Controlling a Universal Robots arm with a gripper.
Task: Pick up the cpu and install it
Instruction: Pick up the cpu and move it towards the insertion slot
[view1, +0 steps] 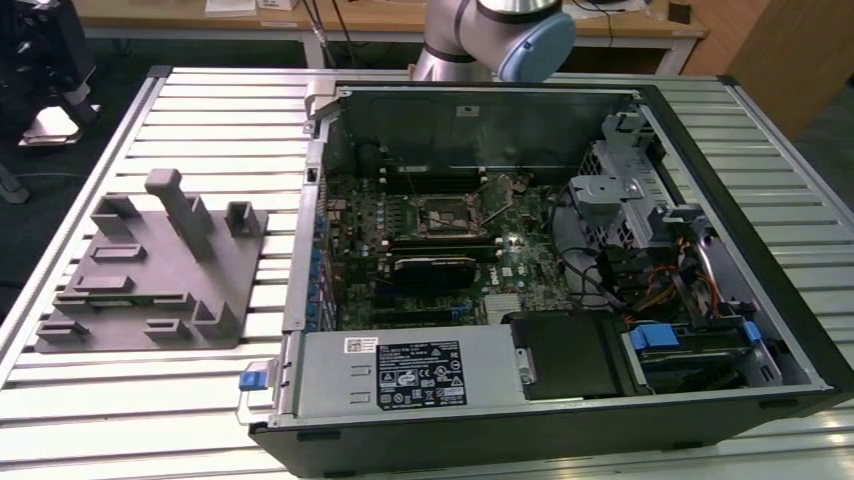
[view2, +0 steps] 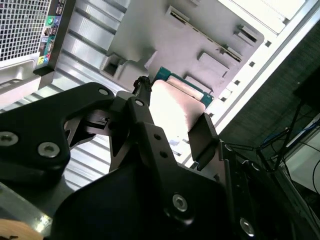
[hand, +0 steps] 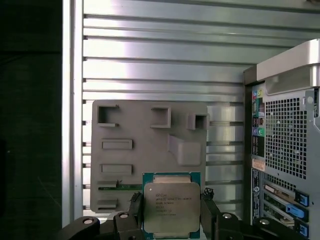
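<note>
Firmly in the grip of the claw (hand: 171, 199): square cpu (hand: 171, 212), silvery lid, green rim.

Slatted metal table (view1: 187, 130), pale ribs running its length. Grey plastic tray (view1: 147, 270) lies flat on it toward the exterior view's left, with upright posts and shallow rectangular pockets. Open computer case (view1: 561, 110) sits just beside the tray, lying on its side with the interior exposed. Inside are a green motherboard (view1: 521, 260), a dark metal-framed socket (view1: 445, 215), and a black rectangular block (view1: 430, 272) next to it on the camera's side. Silver power supply (view1: 400, 372) sits at the near edge. Wooden desk (view1: 374, 20) stands behind the table.
</note>
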